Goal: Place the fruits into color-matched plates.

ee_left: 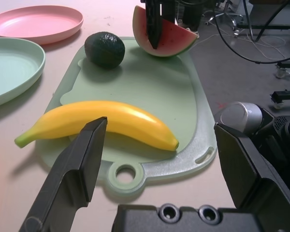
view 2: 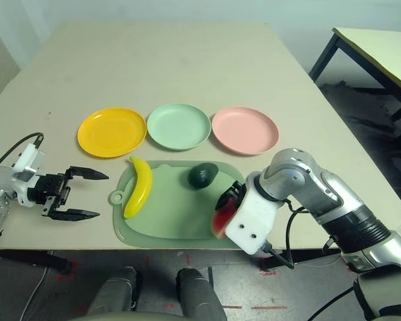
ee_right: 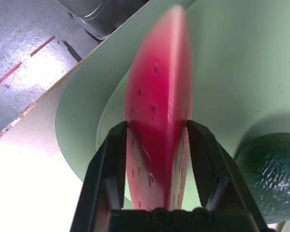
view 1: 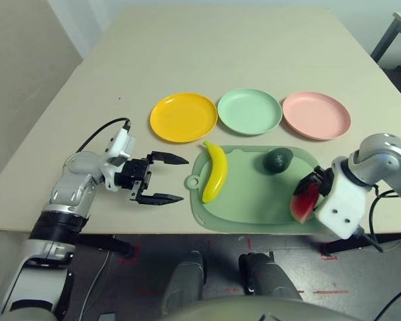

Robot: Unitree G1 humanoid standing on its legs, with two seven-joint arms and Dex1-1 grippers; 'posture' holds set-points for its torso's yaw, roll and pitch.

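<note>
My black fingers (ee_right: 106, 169); red seeded watermelon wedge (ee_right: 157, 125), curved yellow plastic banana (view 1: 215, 171), dark green pebbled avocado (view 1: 278, 160), pale green cutting board (view 1: 254, 197).

We find no writing, label, brand or number we can read on anything here. The red marks on the floor (view 1: 247, 244) under the table (view 1: 220, 53) may be bits of tape; we make out no characters.

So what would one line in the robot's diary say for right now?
right gripper: jaws shut on watermelon wedge over cutting board | left gripper: jaws open, beside banana | plates: bare
</note>
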